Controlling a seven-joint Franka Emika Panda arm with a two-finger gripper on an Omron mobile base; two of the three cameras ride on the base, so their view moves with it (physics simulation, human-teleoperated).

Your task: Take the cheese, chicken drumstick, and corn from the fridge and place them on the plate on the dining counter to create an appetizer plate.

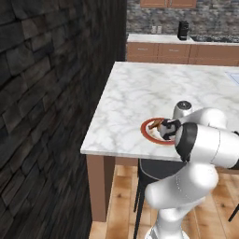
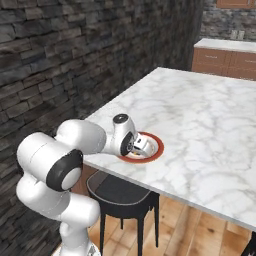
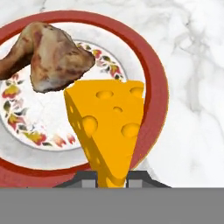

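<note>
Hanging over the plate (image 3: 153, 83), the jaws are clamped on the cheese (image 3: 109, 131), beside the drumstick (image 3: 48, 57) lying there. Released off-centre, the wedge (tall, narrow-based) could tip onto the rim, or slide onto the desk (image 1: 140, 88).

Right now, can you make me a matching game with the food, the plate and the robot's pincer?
Column one:
1. cheese
2. chicken drumstick
3. plate
4. pincer

Column two:
A. red rim, flowery centre
B. shut on the cheese
C. yellow with holes, held over the plate
D. brown, lying on the plate

Pairs: 1-C, 2-D, 3-A, 4-B
</note>
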